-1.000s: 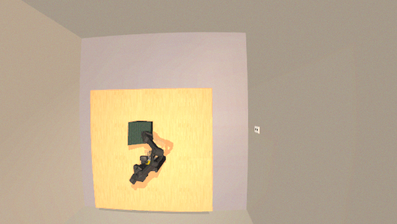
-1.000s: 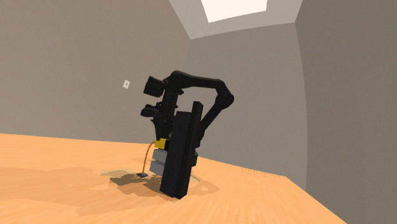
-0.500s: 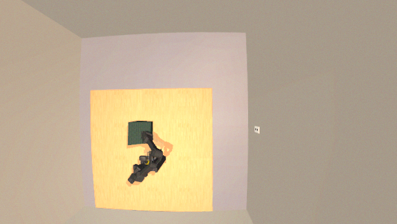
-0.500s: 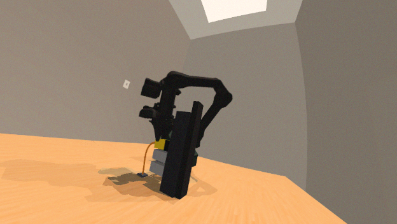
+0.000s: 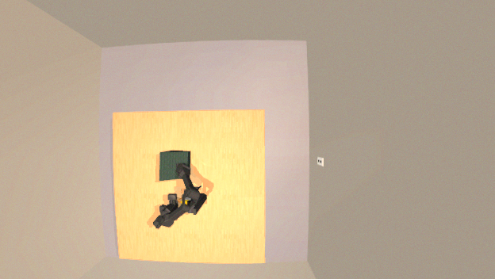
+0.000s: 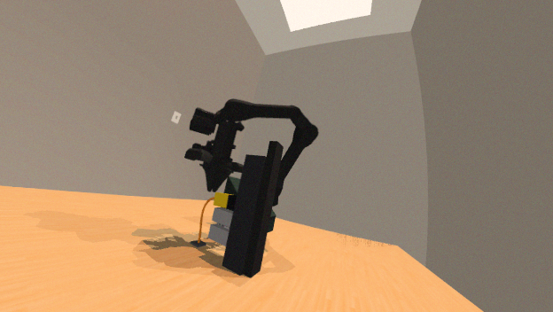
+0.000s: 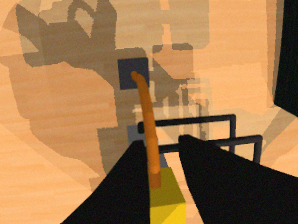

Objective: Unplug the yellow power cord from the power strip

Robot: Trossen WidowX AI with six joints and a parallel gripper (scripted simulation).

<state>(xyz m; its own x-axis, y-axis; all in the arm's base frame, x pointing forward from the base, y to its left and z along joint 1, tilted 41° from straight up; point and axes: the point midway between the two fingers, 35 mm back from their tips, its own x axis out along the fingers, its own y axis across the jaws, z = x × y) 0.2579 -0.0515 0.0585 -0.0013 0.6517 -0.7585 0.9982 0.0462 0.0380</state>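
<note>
The yellow plug point(image 5: 187, 201) point(image 6: 221, 199) point(image 7: 167, 212) sits above the grey blocks of the power strip point(image 6: 222, 216), against a black part. Its orange-looking cord point(image 6: 202, 221) point(image 7: 147, 115) curves down to a dark square pad point(image 6: 198, 244) point(image 7: 127, 80). My gripper point(image 6: 213, 191) point(image 7: 161, 147) is partly open and points down, with its tips just above the plug's cord end. In the wrist view the cord runs through the gap between the fingers, and a strip of table shows between the plug and the right finger. The plug's contacts are hidden.
A tall black upright block point(image 6: 248, 213) stands beside the strip. Thin black wire loops point(image 7: 200, 120) are close to the fingertips. A dark green box point(image 5: 168, 166) stands by the arm's base on the wooden table point(image 5: 230, 139). A white outlet point(image 5: 320, 162) point(image 6: 176, 117) is on the wall.
</note>
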